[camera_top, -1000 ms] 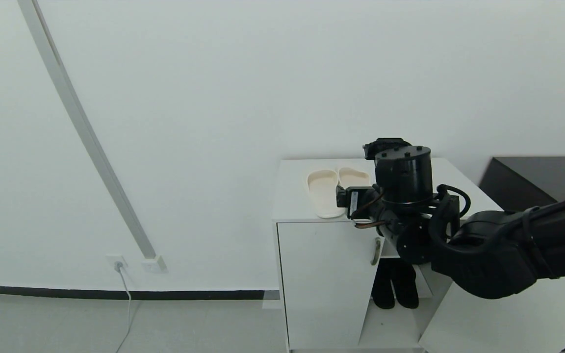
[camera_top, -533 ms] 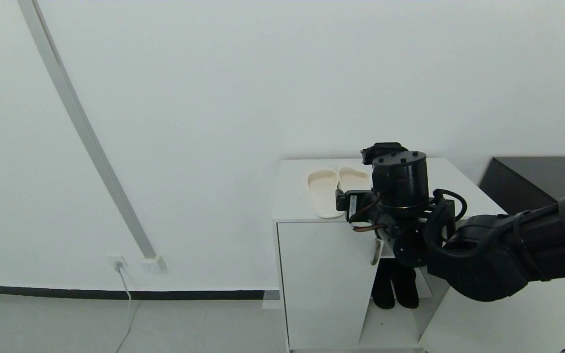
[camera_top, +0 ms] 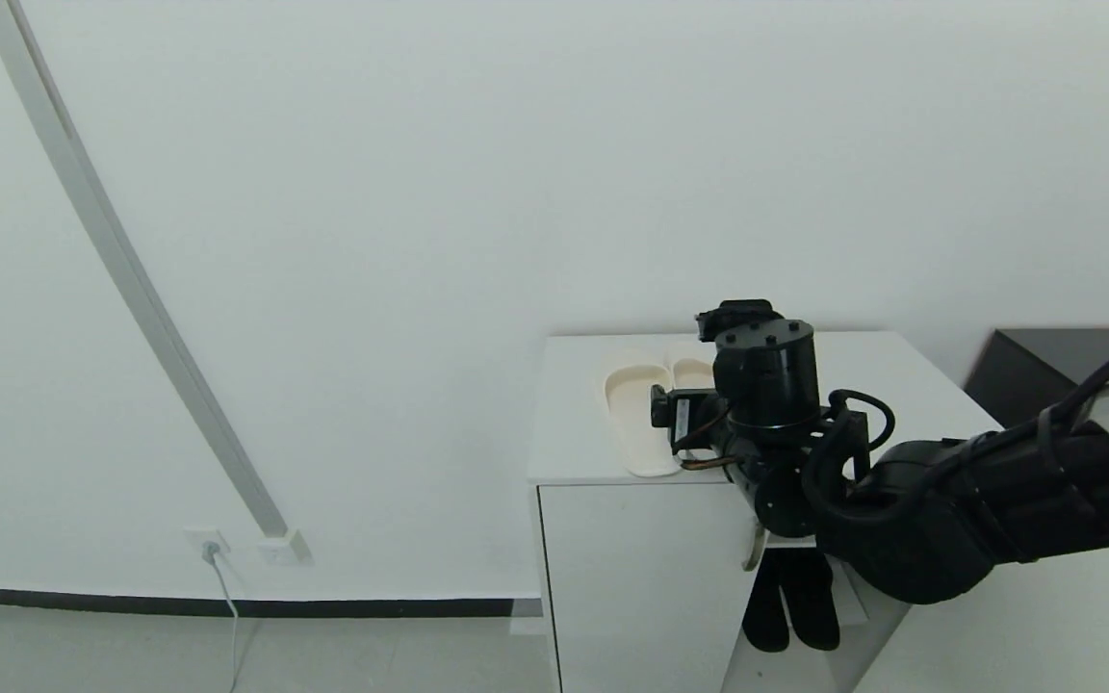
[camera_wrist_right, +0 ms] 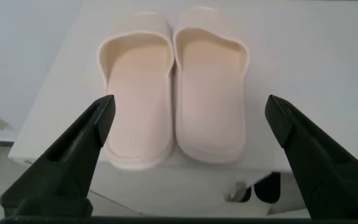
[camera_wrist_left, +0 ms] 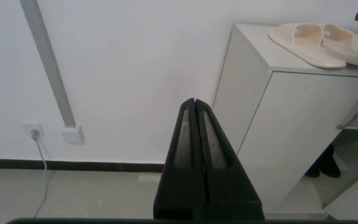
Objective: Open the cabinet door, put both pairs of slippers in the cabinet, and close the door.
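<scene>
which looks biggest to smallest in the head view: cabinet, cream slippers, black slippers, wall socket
1. cabinet
2. cream slippers and black slippers: they look about alike and both are partly hidden, so they are not ranked
3. wall socket

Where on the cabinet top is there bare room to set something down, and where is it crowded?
Bare room: the cabinet top right of the cream slippers, out to its right edge, and a narrow strip between the slippers and its left edge. Crowded: the front middle, where the right gripper hangs open over the slippers.
</scene>
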Controlling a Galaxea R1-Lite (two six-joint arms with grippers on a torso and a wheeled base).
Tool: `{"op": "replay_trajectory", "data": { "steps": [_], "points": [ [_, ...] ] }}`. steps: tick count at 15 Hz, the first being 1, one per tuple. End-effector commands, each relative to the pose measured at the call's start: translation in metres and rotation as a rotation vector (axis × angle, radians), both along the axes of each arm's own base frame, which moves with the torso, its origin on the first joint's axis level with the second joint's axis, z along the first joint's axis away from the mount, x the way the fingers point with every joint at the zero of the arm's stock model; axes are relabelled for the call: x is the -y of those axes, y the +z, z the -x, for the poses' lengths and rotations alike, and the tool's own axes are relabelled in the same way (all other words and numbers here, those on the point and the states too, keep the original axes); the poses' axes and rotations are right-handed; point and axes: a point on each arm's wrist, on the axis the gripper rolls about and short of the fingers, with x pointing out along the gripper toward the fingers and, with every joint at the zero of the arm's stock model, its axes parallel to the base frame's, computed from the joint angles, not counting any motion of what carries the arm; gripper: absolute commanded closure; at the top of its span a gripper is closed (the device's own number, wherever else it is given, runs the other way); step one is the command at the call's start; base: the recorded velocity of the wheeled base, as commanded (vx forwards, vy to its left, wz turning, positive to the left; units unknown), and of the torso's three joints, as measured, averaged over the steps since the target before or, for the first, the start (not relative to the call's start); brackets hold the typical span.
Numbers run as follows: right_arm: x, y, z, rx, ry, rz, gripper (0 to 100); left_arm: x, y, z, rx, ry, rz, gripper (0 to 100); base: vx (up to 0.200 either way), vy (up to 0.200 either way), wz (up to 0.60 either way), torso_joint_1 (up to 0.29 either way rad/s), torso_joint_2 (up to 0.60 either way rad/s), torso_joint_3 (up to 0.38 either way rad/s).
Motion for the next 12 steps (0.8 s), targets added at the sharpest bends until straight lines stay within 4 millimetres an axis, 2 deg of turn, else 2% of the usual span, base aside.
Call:
{"op": "replay_trajectory", "data": {
  "steps": [1, 2, 4, 8, 12],
  "points": [
    [-0.005, -0.014, -0.005, -0.017, 0.002, 0.013, 0, 0.000, 0.000, 0.000, -0.001, 0.001, 0.001, 100, 0.200, 0.000, 0.00, 0.002, 0.00, 0.002],
    [-0.006, -0.027, -0.008, -0.030, 0.023, 0.019, 0, 0.000, 0.000, 0.000, -0.001, 0.002, 0.001, 100, 0.200, 0.000, 0.00, 0.012, 0.00, 0.002],
    [-0.007, -0.040, -0.011, -0.039, 0.043, 0.028, 0, 0.000, 0.000, 0.000, -0.001, 0.004, 0.004, 100, 0.200, 0.000, 0.00, 0.005, 0.00, 0.005],
    [-0.007, -0.055, -0.025, -0.030, 0.059, 0.050, 0, 0.000, 0.000, 0.000, -0.001, 0.004, 0.004, 100, 0.000, 0.000, 0.00, 0.000, 0.00, 0.000],
    [-0.009, -0.061, -0.040, -0.025, 0.080, 0.037, 0, 0.000, 0.000, 0.000, -0.001, 0.002, 0.002, 100, 0.000, 0.000, 0.00, 0.000, 0.00, 0.000]
  ]
}}
